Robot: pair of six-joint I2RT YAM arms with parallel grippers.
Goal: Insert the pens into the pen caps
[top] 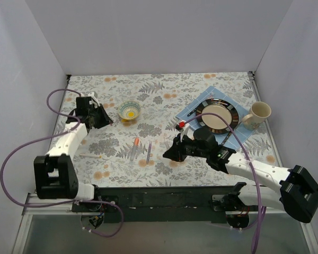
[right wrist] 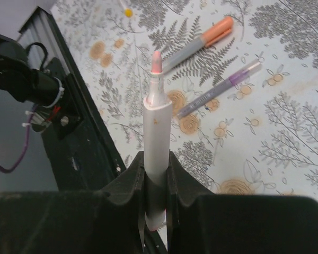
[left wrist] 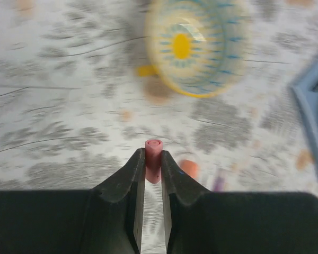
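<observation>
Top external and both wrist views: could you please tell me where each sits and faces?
Top external: high behind the robot, looking down on the floral table; both arms show.
Left wrist: looks past the left gripper, shut on a small pink plastic cap, at a blurred yellow-and-blue bowl.
Right wrist: looks past the right gripper, shut on a pale uncapped pen, leftward along the table's near edge.
Shared: the bowl, top and left wrist.

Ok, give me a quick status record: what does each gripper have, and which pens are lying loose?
left gripper: shut on pink cap
right gripper: shut on uncapped pen, tip pointing out past the fingers
lying loose: orange-ended pen and purple pen, side by side, not touching; white pen with a yellow end, off to the left
held pen and cap: apart, not yet joined
</observation>
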